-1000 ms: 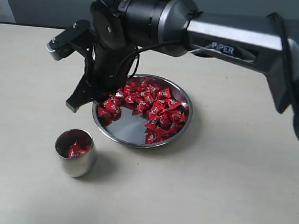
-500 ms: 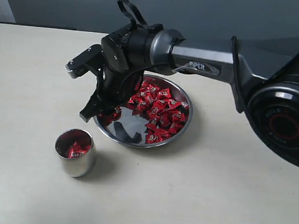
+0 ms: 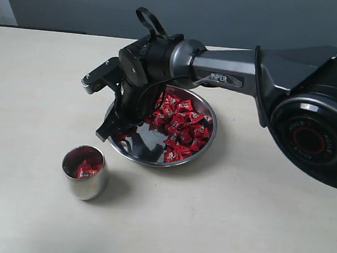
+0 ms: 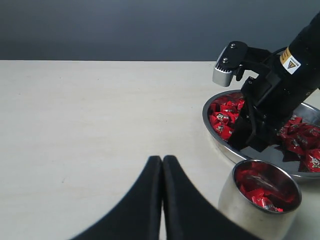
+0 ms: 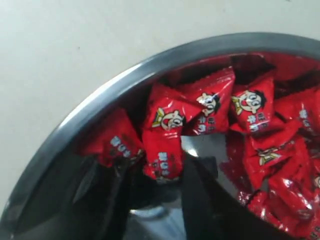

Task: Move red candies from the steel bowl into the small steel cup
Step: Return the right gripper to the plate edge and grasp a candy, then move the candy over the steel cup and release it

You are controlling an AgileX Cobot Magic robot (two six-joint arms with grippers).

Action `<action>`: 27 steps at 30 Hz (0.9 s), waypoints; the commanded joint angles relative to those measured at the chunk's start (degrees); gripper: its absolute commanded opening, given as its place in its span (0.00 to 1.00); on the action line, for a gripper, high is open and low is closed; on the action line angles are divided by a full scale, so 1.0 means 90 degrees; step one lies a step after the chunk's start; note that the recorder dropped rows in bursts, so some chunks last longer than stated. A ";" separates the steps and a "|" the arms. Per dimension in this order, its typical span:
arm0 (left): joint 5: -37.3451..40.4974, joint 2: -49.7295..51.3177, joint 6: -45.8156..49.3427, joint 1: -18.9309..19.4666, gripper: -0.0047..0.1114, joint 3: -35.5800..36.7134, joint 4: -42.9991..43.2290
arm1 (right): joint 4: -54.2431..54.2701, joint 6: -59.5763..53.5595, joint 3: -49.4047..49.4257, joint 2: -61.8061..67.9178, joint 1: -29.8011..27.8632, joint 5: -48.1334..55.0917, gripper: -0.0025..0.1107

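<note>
Right gripper (image 5: pixel 159 175) spread over red candies (image 5: pixel 167 120) by the steel bowl's (image 5: pixel 100 105) rim: lower, pinch one cleanly, carry to small steel cup (image 3: pixel 85 181); left gripper (image 4: pixel 162 167) pressed together

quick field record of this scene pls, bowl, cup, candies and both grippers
steel bowl: on the table, partly filled, bare patch of bottom on the cup's side
red candies: most in the bowl, a few in the cup
small steel cup: upright, beside the bowl, apart from it
right gripper: down at the bowl's edge, jaws either side of a candy; grip unclear
left gripper: shut, empty, held above the table
</note>
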 commanded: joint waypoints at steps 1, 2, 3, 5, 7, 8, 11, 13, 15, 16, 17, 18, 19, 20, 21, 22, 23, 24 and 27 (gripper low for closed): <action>-0.0072 -0.0035 -0.0001 0.0032 0.04 0.0034 0.0004 | -0.0035 -0.0008 0.0020 -0.0017 -0.0031 0.0103 0.10; -0.0072 -0.0035 -0.0001 0.0032 0.04 0.0034 0.0004 | -0.0035 -0.0008 0.0020 -0.0017 -0.0031 0.0103 0.02; -0.0072 -0.0035 -0.0001 0.0032 0.04 0.0034 0.0004 | -0.0047 0.0007 0.0020 -0.0017 -0.0031 0.0103 0.02; -0.0072 -0.0035 -0.0001 0.0032 0.04 0.0034 0.0004 | -0.0047 0.0037 0.0020 -0.0042 -0.0031 0.0129 0.03; -0.0072 -0.0035 -0.0001 0.0032 0.04 0.0034 0.0004 | -0.0047 0.0037 0.0020 -0.0104 -0.0031 0.0214 0.03; -0.0072 -0.0035 -0.0001 0.0032 0.04 0.0034 0.0004 | -0.0062 0.0037 0.0020 -0.0151 -0.0031 0.0258 0.03; -0.0072 -0.0035 -0.0001 0.0032 0.04 0.0034 0.0004 | -0.0080 0.0037 0.0020 -0.0367 -0.0031 0.0435 0.03; -0.0072 -0.0035 -0.0001 0.0032 0.04 0.0034 0.0004 | -0.0080 0.0037 0.0020 -0.0546 -0.0031 0.0554 0.03; -0.0072 -0.0035 -0.0001 0.0032 0.04 0.0034 0.0004 | -0.0044 0.0037 0.0020 -0.0752 -0.0031 0.0705 0.03; -0.0072 -0.0035 -0.0001 0.0032 0.04 0.0034 0.0004 | -0.0026 0.0037 0.0020 -0.0874 -0.0018 0.0786 0.03; -0.0072 -0.0035 -0.0001 0.0032 0.04 0.0034 0.0004 | 0.0024 0.0037 0.0020 -0.1002 -0.0018 0.0889 0.03; -0.0072 -0.0035 -0.0001 0.0032 0.04 0.0034 0.0004 | 0.0095 0.0037 0.0020 -0.1102 -0.0001 0.0979 0.03; -0.0072 -0.0035 -0.0001 0.0032 0.04 0.0034 0.0004 | 0.0255 0.0037 0.0020 -0.1230 0.0011 0.1100 0.03; -0.0072 -0.0035 -0.0001 0.0032 0.04 0.0034 0.0004 | 0.0489 0.0037 0.0020 -0.1348 0.0014 0.1235 0.03; -0.0072 -0.0035 -0.0001 0.0032 0.04 0.0034 0.0004 | 0.0748 -0.0047 0.0020 -0.1467 0.0029 0.1358 0.03; -0.0072 -0.0035 -0.0001 0.0032 0.04 0.0034 0.0004 | 0.0956 -0.0178 0.0020 -0.1576 0.0044 0.1443 0.03; -0.0072 -0.0035 -0.0001 0.0032 0.04 0.0034 0.0004 | 0.1122 -0.0347 0.0020 -0.1664 0.0054 0.1536 0.03; -0.0072 -0.0035 -0.0001 0.0032 0.04 0.0034 0.0004 | 0.1266 -0.0553 0.0020 -0.1777 0.0099 0.1586 0.03; -0.0072 -0.0035 -0.0001 0.0032 0.04 0.0034 0.0004 | 0.1509 -0.0842 0.0020 -0.1997 0.0166 0.1678 0.03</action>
